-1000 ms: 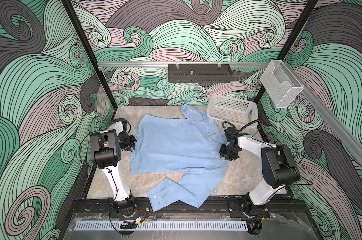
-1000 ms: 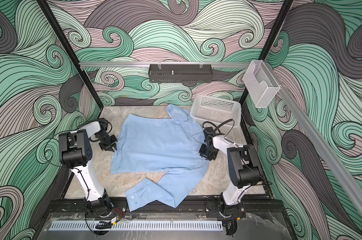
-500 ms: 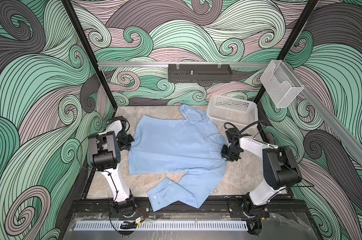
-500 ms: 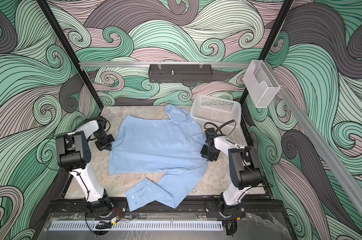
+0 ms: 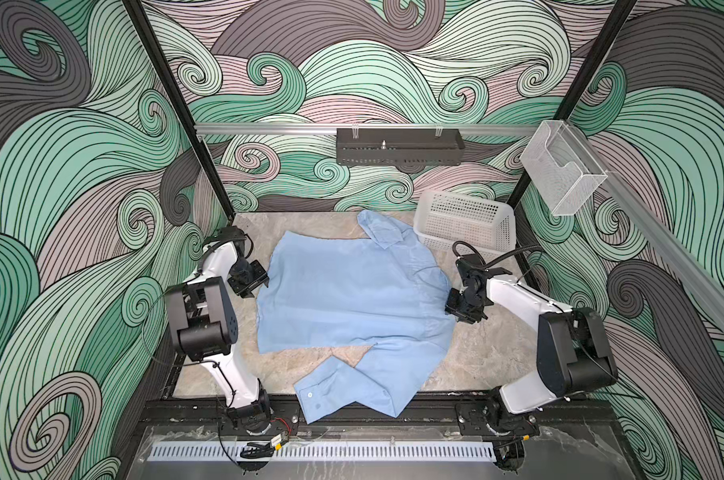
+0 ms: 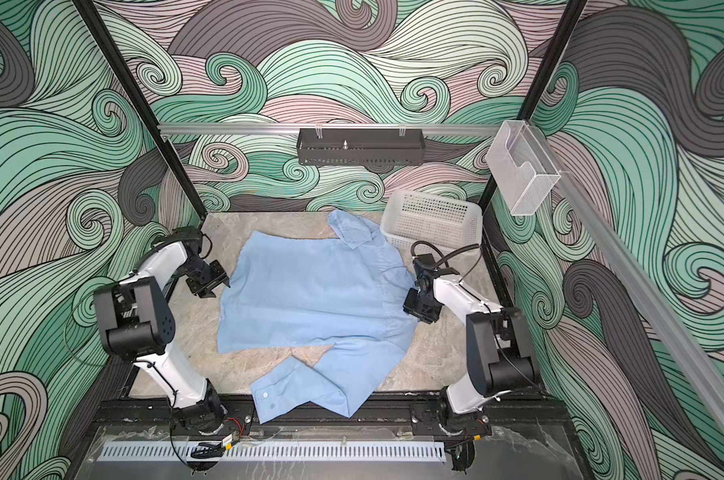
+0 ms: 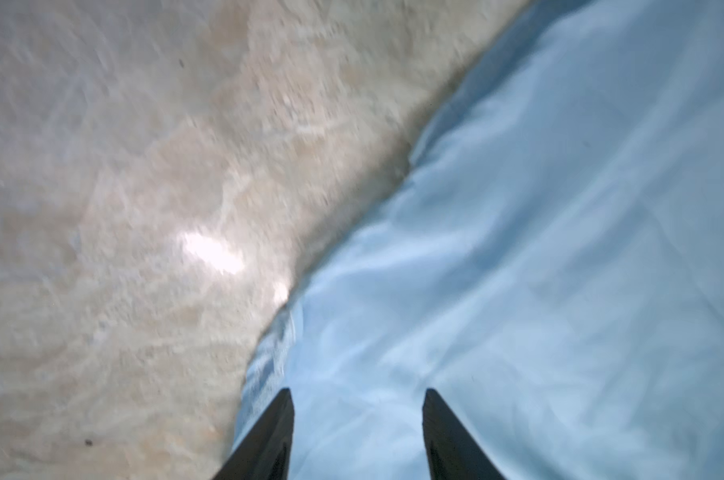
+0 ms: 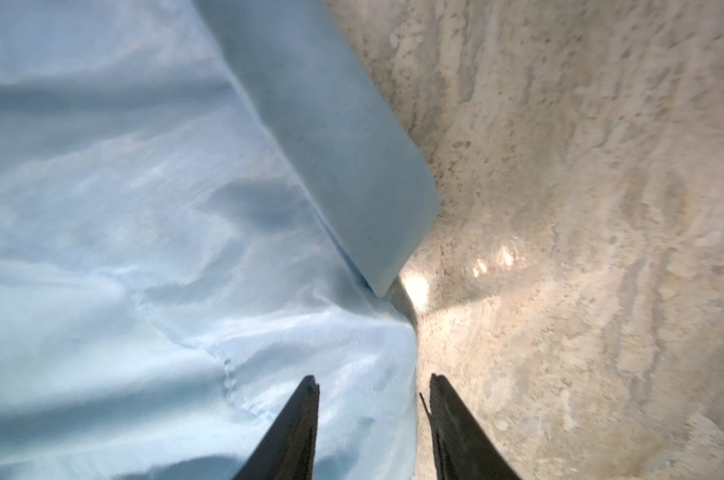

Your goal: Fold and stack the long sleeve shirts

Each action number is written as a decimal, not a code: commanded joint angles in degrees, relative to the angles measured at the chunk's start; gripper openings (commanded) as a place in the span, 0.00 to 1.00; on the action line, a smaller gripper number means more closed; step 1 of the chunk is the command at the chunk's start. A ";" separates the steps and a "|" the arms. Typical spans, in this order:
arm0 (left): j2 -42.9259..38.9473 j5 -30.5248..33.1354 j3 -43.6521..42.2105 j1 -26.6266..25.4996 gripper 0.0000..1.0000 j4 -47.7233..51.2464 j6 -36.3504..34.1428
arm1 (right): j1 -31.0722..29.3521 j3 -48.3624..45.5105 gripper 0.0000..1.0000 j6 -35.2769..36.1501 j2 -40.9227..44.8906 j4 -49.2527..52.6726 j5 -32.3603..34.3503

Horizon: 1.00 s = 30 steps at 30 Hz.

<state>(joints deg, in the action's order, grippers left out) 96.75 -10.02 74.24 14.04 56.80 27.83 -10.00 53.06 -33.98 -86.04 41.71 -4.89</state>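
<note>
The long sleeve shirt (image 5: 343, 299) (image 6: 306, 299) is light blue and lies spread flat on the marble tabletop. Its collar (image 5: 379, 228) points toward the right, and one sleeve is folded across the front with its buttoned cuff (image 5: 310, 392) at the table's front edge. My left gripper (image 5: 262, 277) (image 7: 358, 392) sits at the shirt's left edge, open, with fabric (image 7: 518, 249) lying under the gap between its fingers. My right gripper (image 5: 449, 305) (image 8: 373, 378) is at the right edge, also open, straddling the shirt's border (image 8: 269, 291).
A white perforated basket (image 5: 464, 222) (image 6: 431, 216) stands at the back right, close to the collar. A black tray (image 5: 397, 145) hangs on the back rail and a white mesh holder (image 5: 562, 178) on the right rail. Bare marble (image 5: 476, 353) shows round the shirt.
Both grippers have opened and let go of the shirt's side edges. Before that, the left gripper drew its edge slightly outward to the left, flattening the cloth.
</note>
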 commanded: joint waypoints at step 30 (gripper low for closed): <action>-25.94 4.17 -37.78 -0.16 0.76 -7.56 33.44 | 0.87 -16.55 0.79 -11.84 14.33 -2.20 -13.88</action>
<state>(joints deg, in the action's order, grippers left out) 70.46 -6.17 38.37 13.96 52.93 57.80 -9.04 36.47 -45.47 -71.83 39.75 -17.82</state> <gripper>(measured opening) 0.770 0.788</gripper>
